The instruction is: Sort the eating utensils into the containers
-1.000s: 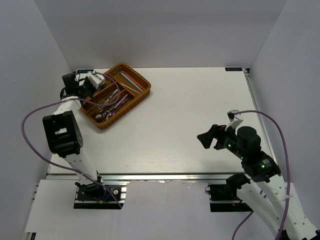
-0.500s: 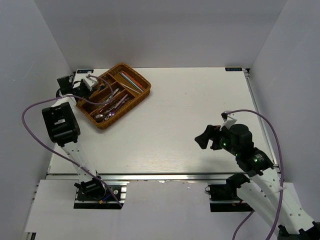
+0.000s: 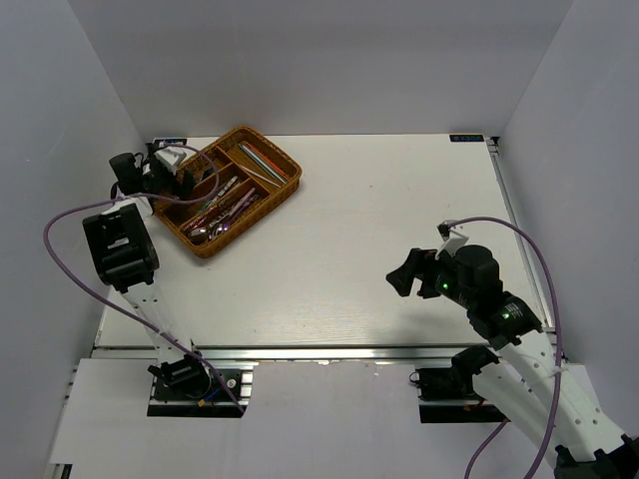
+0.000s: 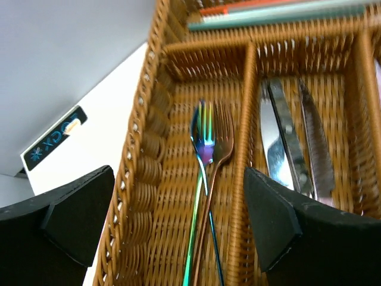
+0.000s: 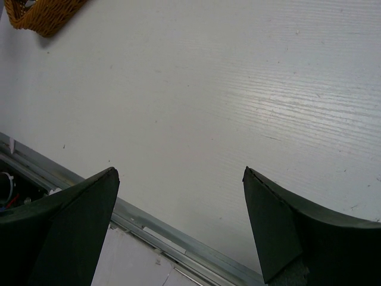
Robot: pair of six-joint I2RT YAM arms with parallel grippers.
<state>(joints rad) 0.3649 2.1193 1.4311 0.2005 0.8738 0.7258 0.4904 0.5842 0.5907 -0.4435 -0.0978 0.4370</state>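
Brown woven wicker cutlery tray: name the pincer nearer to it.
Left. The left pincer hangs open over an outer compartment of the brown woven wicker cutlery tray; the right pincer is far off, over the white table near its front edge.

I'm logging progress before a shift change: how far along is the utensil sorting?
Done: it looks finished or nearly so. The utensils lie in compartments of the wicker tray, and none shows on the table. In hand: nothing. The left end effector is open over the tray, and the right end effector is open above the table. Left: apparently nothing.
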